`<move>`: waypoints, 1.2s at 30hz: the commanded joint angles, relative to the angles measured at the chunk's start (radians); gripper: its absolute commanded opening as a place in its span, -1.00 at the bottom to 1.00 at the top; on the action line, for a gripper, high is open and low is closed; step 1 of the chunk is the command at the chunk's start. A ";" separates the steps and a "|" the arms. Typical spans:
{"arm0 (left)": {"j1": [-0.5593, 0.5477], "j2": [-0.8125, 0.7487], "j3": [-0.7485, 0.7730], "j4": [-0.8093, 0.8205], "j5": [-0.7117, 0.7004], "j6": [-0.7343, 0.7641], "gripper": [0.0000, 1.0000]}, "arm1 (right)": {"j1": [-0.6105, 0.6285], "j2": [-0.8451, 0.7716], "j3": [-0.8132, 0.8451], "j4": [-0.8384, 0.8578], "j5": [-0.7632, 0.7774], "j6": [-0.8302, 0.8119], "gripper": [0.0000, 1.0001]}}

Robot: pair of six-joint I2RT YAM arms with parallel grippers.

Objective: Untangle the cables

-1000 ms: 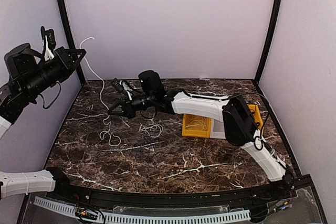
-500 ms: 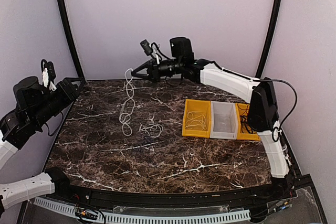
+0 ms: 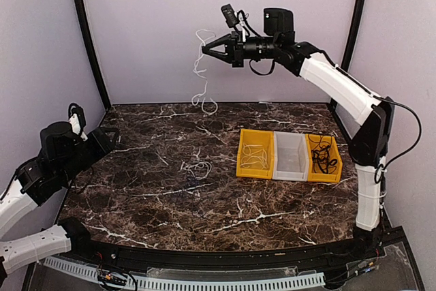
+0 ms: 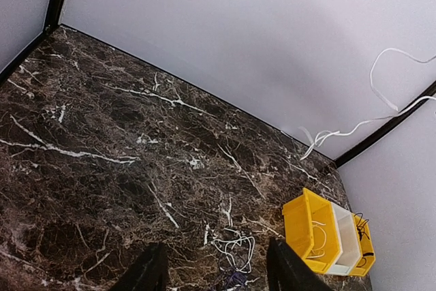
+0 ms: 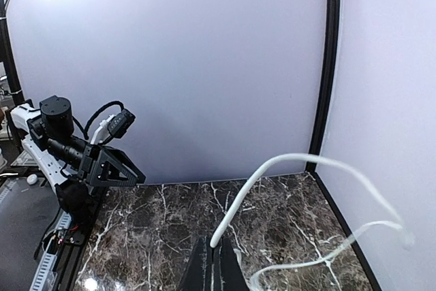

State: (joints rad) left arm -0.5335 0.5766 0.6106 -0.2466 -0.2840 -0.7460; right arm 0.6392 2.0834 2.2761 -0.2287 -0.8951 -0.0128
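Note:
A white cable (image 3: 199, 76) hangs free in the air at the back, its lower loops just above the table. My right gripper (image 3: 206, 50) is raised high and shut on its upper end; the right wrist view shows the jaws pinching the cable (image 5: 272, 168) at the right gripper (image 5: 218, 253). A small clump of white cables (image 3: 197, 168) lies on the marble in the middle. My left gripper (image 3: 111, 134) is well above the table at the left edge. In the left wrist view the left gripper (image 4: 216, 276) is open and empty, with the clump (image 4: 235, 249) beyond it.
Three bins stand side by side at the right: a yellow bin (image 3: 257, 166) with white cable in it, a white bin (image 3: 291, 168), and a yellow bin (image 3: 325, 172) holding black cable. Black frame posts (image 3: 87, 39) rise at the back corners.
The left gripper opened, let go of the white cable and dropped to the left edge. The right arm took the cable and lifted it from the table to high at the back.

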 commanded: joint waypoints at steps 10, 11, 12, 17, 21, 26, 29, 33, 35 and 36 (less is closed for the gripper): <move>-0.003 0.078 -0.030 0.136 0.025 0.030 0.04 | -0.135 -0.314 -0.352 -0.218 0.050 -0.244 -1.00; -0.003 0.081 -0.036 0.144 0.028 0.029 0.04 | -0.137 -0.333 -0.381 -0.225 0.055 -0.256 -1.00; -0.003 0.089 -0.040 0.158 0.028 0.029 0.04 | -0.139 -0.349 -0.413 -0.230 0.063 -0.265 -1.00; -0.003 0.113 -0.052 0.193 0.040 0.023 0.04 | -0.142 -0.415 -0.532 -0.251 0.106 -0.308 -1.00; -0.002 0.136 -0.045 0.205 0.051 0.024 0.04 | -0.149 -0.445 -0.581 -0.271 0.163 -0.360 -1.00; -0.003 0.137 -0.047 0.207 0.060 0.017 0.04 | -0.163 -0.468 -0.629 -0.284 0.199 -0.394 -1.00; -0.003 0.136 -0.050 0.207 0.061 0.009 0.04 | -0.174 -0.479 -0.610 -0.299 0.200 -0.401 -1.00; -0.003 0.139 -0.047 0.212 0.066 0.004 0.04 | -0.186 -0.484 -0.538 -0.329 0.197 -0.399 -1.00; -0.003 0.140 -0.040 0.210 0.068 0.007 0.04 | -0.188 -0.486 -0.510 -0.347 0.194 -0.397 -1.00; -0.003 0.140 -0.035 0.209 0.067 0.009 0.04 | -0.188 -0.486 -0.500 -0.354 0.194 -0.397 -1.00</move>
State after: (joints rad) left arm -0.5335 0.7189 0.5732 -0.0742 -0.2245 -0.7387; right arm 0.4583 1.6394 1.7031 -0.5694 -0.7017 -0.3977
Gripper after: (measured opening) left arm 0.519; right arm 0.013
